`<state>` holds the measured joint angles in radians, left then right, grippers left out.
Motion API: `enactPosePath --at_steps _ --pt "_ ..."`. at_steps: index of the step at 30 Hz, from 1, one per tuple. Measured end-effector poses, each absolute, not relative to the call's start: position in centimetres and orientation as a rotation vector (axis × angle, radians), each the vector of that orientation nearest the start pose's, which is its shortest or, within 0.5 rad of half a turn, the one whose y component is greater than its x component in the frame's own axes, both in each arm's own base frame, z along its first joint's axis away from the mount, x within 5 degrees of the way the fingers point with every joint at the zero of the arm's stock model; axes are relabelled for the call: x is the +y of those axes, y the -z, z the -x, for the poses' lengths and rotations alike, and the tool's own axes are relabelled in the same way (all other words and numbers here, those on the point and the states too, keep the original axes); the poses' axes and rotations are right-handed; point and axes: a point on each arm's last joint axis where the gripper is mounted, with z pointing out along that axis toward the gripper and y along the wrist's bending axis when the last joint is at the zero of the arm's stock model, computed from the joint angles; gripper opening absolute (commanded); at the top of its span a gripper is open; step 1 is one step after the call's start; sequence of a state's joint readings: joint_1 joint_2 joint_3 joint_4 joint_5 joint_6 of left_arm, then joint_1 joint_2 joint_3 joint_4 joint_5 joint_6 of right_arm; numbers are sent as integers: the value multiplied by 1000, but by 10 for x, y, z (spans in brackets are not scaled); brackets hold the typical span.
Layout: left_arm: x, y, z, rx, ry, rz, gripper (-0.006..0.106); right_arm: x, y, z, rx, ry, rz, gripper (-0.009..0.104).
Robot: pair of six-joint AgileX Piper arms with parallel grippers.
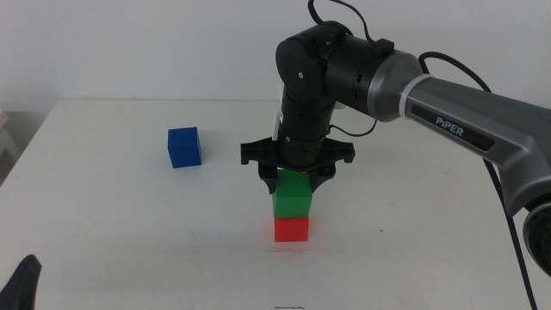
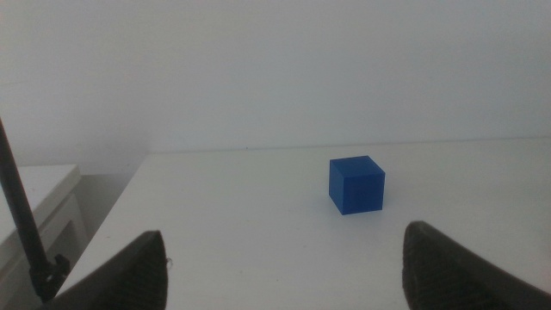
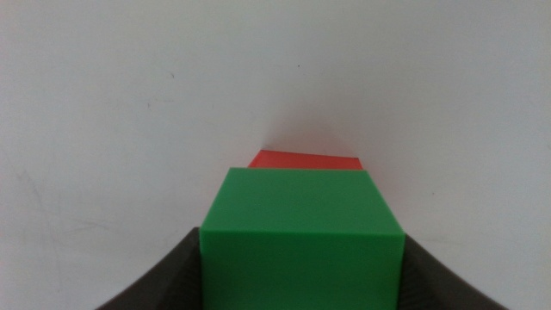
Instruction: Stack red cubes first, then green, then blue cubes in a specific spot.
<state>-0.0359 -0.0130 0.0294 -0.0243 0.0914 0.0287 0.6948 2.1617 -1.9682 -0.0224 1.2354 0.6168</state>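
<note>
The right gripper [image 1: 295,179] hangs straight down over mid-desk, fingers [image 3: 164,275] closed on the green cube [image 1: 293,196]. The left gripper [image 2: 284,258] waits spread wide at the desk's near-left corner.

Green cube [image 1: 292,195]: solid, plain matt faces, smooth, sharp-edged, no visible grain; plastic-like in look.

Red cube [image 1: 292,229]: same matt, smooth finish, uniform colour.

Blue cube [image 1: 183,146]: matt, smooth faces, with a slightly lighter line along its edges in the left wrist view.

Table [image 1: 129,224]: white top, smooth, matt to faintly satin, with a few tiny specks and faint scuffs in the right wrist view.

Right gripper [image 1: 295,176]: dark, matt jaws, plastic-like.

Right arm [image 1: 448,108]: glossy black joint housings, satin grey shell with white lettering.

Left gripper [image 2: 280,267]: dark jaws, matt, slightly grainy.
</note>
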Motion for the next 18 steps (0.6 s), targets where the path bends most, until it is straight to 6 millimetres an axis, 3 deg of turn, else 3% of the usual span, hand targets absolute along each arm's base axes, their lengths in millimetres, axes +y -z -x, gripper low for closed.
enactPosePath --at_steps 11,15,16,17,18 --pt "-2 -196 -57 1591 26 -34 94 294 -240 -356 2938 -174 152 -1" --pt "-2 -196 -57 1591 26 -34 94 292 -239 -357 2942 -172 143 10" --pt "-2 -196 -57 1591 26 -34 94 291 -239 -357 2943 -170 143 19" --pt "-2 -196 -57 1591 26 -34 94 291 -239 -357 2941 -170 143 54" --pt "-2 -196 -57 1591 26 -34 94 291 -239 -357 2941 -170 143 58"
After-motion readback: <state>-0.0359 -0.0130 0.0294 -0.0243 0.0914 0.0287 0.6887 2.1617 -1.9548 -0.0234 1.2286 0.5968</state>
